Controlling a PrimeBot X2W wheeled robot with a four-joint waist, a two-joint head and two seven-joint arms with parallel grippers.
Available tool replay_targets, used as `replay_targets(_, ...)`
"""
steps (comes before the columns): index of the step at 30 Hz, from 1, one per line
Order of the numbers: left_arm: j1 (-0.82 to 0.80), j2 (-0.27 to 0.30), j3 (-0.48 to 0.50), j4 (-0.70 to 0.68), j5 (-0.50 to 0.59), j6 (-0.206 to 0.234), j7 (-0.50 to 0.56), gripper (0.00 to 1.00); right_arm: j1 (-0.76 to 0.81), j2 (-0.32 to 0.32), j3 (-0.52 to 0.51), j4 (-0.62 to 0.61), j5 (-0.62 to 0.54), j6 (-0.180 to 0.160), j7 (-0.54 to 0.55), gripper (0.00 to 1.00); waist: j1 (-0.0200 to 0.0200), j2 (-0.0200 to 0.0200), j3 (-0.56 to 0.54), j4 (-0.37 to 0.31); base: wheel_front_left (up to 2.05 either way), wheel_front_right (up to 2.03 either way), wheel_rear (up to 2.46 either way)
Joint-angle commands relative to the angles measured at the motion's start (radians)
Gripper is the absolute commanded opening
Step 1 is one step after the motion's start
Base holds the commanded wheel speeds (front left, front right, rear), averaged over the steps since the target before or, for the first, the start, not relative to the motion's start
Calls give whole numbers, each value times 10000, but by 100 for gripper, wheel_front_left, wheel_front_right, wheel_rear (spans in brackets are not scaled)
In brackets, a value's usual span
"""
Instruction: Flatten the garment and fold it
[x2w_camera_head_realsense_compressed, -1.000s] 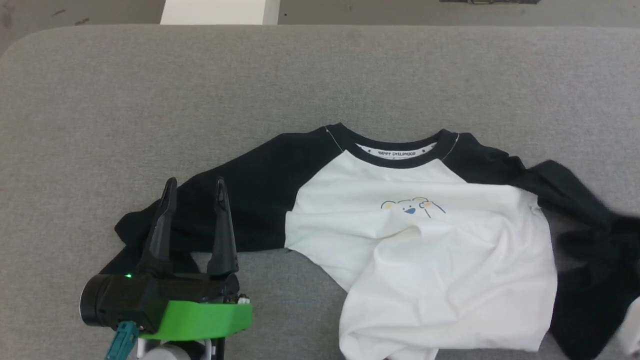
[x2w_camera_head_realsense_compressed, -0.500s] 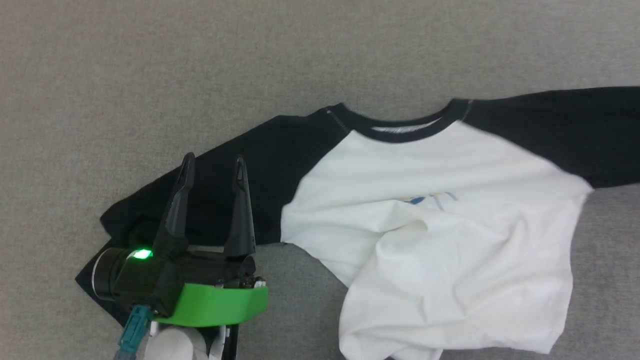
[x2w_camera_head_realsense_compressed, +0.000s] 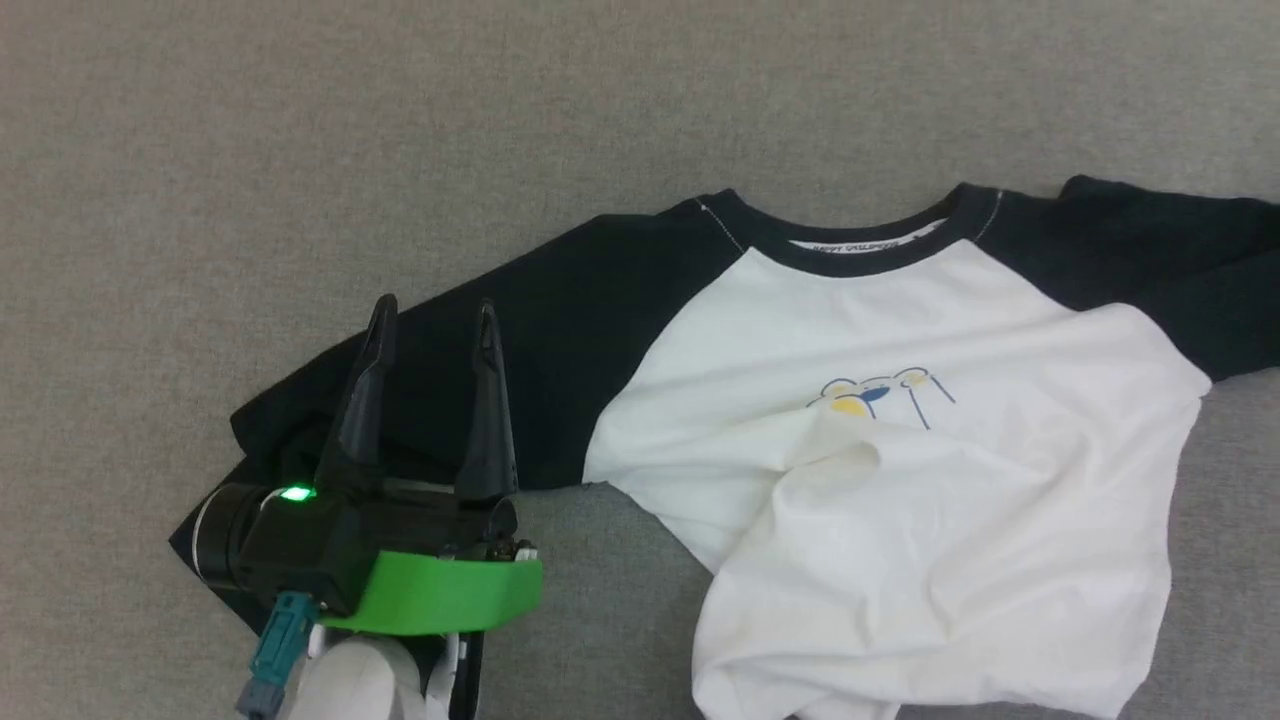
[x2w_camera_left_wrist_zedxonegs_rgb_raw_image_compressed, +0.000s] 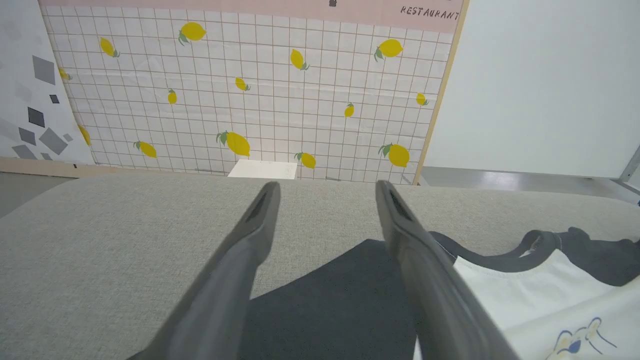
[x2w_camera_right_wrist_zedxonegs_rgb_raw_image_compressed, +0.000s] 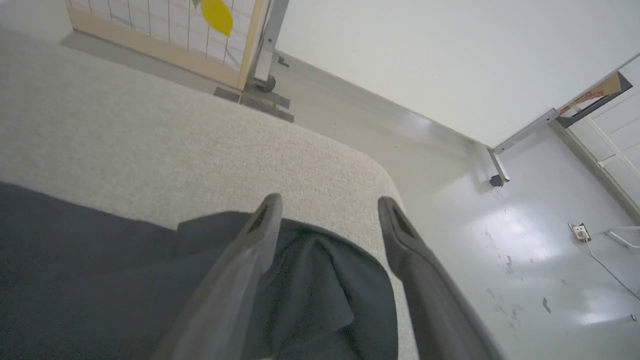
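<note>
The garment (x2w_camera_head_realsense_compressed: 900, 500) lies front up on the grey cloth-covered worktop (x2w_camera_head_realsense_compressed: 300, 150), its black neckband (x2w_camera_head_realsense_compressed: 850, 235) on the far side from the robot. The white body is rumpled. A raised fold crosses the chest and hides the lower part of the bear print (x2w_camera_head_realsense_compressed: 880, 392), and the bunched hem runs off the bottom of the head view. The black sleeve on the robot's left (x2w_camera_head_realsense_compressed: 560, 310) stretches out toward the lower left. There the left gripper (x2w_camera_head_realsense_compressed: 435, 303) hangs over it and its dark body and green cover (x2w_camera_head_realsense_compressed: 440, 595) hide much of the cuff end. Its fingers (x2w_camera_head_realsense_compressed: 362, 400) are spread wide with nothing between them. In the left wrist view the same gripper (x2w_camera_left_wrist_zedxonegs_rgb_raw_image_compressed: 327, 184) points across the sleeve toward the far edge of the worktop. Beyond that edge stand a small white block (x2w_camera_left_wrist_zedxonegs_rgb_raw_image_compressed: 262, 169), a gridded panel printed with lemons (x2w_camera_left_wrist_zedxonegs_rgb_raw_image_compressed: 250, 100), a grey-patterned panel (x2w_camera_left_wrist_zedxonegs_rgb_raw_image_compressed: 30, 100) to its left and a plain pale wall (x2w_camera_left_wrist_zedxonegs_rgb_raw_image_compressed: 540, 85) to its right. The other black sleeve (x2w_camera_head_realsense_compressed: 1150, 260) runs off the right edge of the head view. In the right wrist view its end (x2w_camera_right_wrist_zedxonegs_rgb_raw_image_compressed: 320, 285) lies folded over itself near the rounded corner of the worktop. The right gripper (x2w_camera_right_wrist_zedxonegs_rgb_raw_image_compressed: 329, 198) is poised above it with its fingers (x2w_camera_right_wrist_zedxonegs_rgb_raw_image_compressed: 240, 280) wide apart and gripping nothing. Past that corner are the glossy grey floor (x2w_camera_right_wrist_zedxonegs_rgb_raw_image_compressed: 525, 260), the wheeled foot of the panel's stand (x2w_camera_right_wrist_zedxonegs_rgb_raw_image_compressed: 267, 82) and a socket with a cable (x2w_camera_right_wrist_zedxonegs_rgb_raw_image_compressed: 580, 231).
</note>
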Motion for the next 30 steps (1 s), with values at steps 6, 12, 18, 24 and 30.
replay_targets(6,181,128,114,60,-81,68,-41,100,604,1637,-404,-2213,394,-17,-1103,100,-1,-1,-1077,-518,0,0,0)
replay_targets(12,692,189,168,120,-262,116,-39,100,2910,3626,-103,-4491,156,-17,-1844,100,-1,-1,-1678,-723,0,0,0)
replay_targets(18,1257,163,217,155,-583,128,-60,100,4787,5647,208,-5408,-489,-17,-2900,100,-1,-1,-1981,-812,0,0,0)
replay_targets(24,915,716,61,81,-277,-196,316,100,5490,6161,349,-5745,-291,-17,-3417,100,-1,-1,-1864,-887,0,0,0)
replay_targets(30,-1060,1570,-159,478,-18,-1152,1591,100,5122,6187,555,-5870,-122,-17,-3577,100,-1,-1,-1234,-963,0,0,0)
